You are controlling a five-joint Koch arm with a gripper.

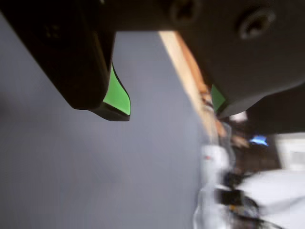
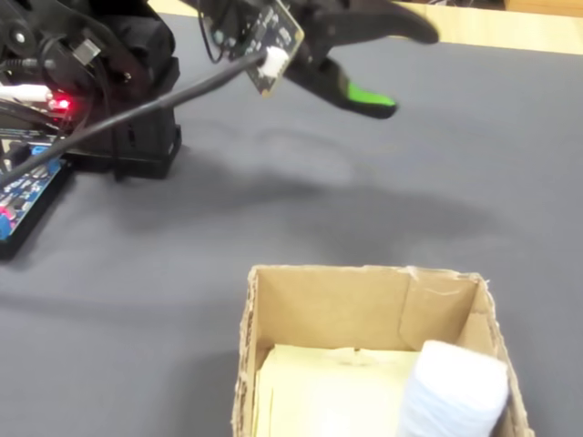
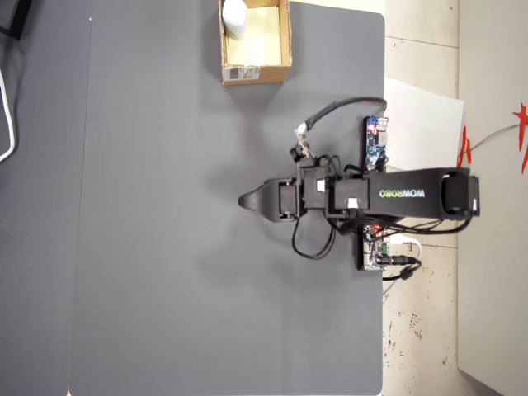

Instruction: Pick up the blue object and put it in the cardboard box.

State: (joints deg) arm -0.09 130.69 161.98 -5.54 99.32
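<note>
The cardboard box [image 2: 364, 275] stands at the near edge of the fixed view and at the top of the overhead view [image 3: 285, 37]. The pale blue object [image 2: 453, 391] lies inside it, in a corner [image 3: 235, 18]. My gripper [image 1: 171, 112] hangs above the bare grey mat, well away from the box, and is open. Its green-padded fingers [image 1: 117, 95] stand wide apart with nothing between them. The fixed view shows the gripper [image 2: 405, 71] raised at the top, the overhead view near the mat's middle [image 3: 245, 200].
A grey mat [image 3: 165, 247] covers the table. The arm's base [image 2: 118, 82] with its cables and a small blue circuit board [image 3: 375, 140] sits at the mat's edge. A wooden strip [image 1: 183, 67] borders the mat. White paper [image 3: 422, 124] lies beyond it.
</note>
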